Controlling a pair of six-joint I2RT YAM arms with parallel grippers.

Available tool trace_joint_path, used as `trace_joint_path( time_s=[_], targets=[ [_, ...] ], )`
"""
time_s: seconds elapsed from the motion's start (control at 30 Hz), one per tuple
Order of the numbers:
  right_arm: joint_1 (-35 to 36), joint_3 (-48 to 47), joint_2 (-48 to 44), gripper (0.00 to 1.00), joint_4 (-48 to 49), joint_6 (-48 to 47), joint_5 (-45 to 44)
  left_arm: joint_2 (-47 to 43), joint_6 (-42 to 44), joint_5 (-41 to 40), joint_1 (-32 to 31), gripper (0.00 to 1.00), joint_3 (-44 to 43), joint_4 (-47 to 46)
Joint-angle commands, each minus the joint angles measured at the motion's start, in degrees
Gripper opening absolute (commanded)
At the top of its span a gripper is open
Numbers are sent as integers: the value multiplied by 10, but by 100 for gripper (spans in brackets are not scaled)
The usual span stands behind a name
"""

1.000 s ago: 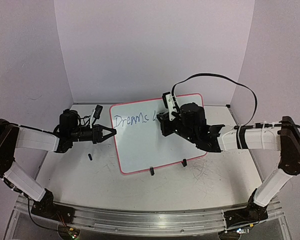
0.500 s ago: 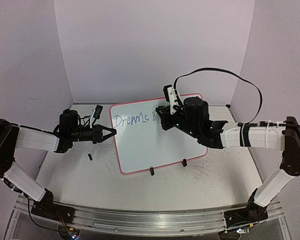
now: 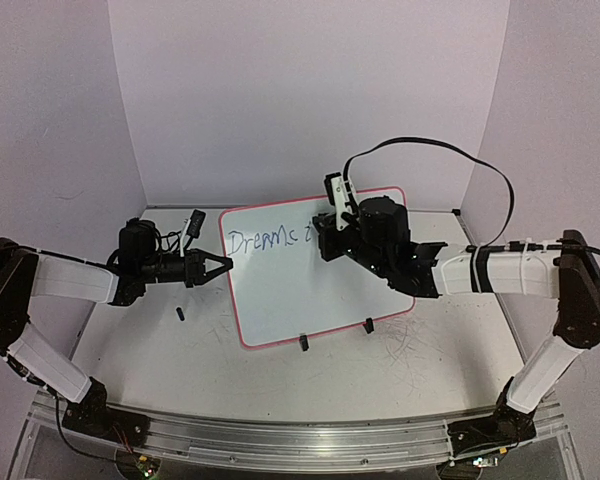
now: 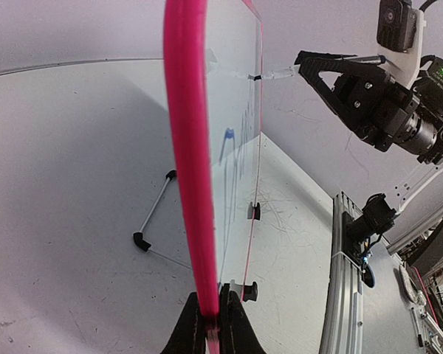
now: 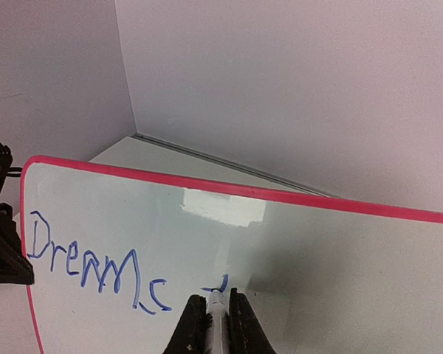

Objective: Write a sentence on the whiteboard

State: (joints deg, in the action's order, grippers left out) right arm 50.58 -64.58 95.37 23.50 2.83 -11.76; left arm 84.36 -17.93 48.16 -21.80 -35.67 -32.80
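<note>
The whiteboard [image 3: 280, 290] stands tilted on two black clip feet, with blue writing "Dreams" [image 3: 268, 239] along its top left. My left gripper [image 3: 223, 266] is shut on the board's pink left rim [image 4: 186, 147]. My right gripper [image 3: 322, 240] is shut on a white marker [image 5: 216, 317], its tip touching the board at a fresh blue stroke [image 5: 218, 284] to the right of the word. In the right wrist view the board [image 5: 317, 265] fills the lower frame.
A small black marker cap [image 3: 180, 315] lies on the tabletop left of the board. A wire stand [image 4: 153, 221] props the board from behind. The right arm's black cable [image 3: 450, 160] loops above the board. Purple walls enclose the back and sides.
My right gripper has shifted slightly left and up along the board with the marker, adding a small blue stroke after the word. The left gripper has not moved.
</note>
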Motion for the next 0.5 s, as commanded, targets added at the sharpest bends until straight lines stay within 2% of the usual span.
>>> trace_joint_path(
  time_s=[0.0,0.1,0.23,0.33,0.47],
  targets=[
    [-2,5,-17,0,-4,1,-59,-13,38,-18,-1,0,-23,-8],
    [-1,18,-38,0,-2,-3,-51,-12,37,-19,-1,0,-22,-7],
    [-14,50,-81,0,35,3,32,-12,37,-19,-1,0,-22,-7],
    [-42,45,-62,0,29,36,90,-11,38,-19,-1,0,-24,-7],
    [-46,45,-51,0,28,30,93,-12,37,-18,-1,0,-24,-6]
  ],
)
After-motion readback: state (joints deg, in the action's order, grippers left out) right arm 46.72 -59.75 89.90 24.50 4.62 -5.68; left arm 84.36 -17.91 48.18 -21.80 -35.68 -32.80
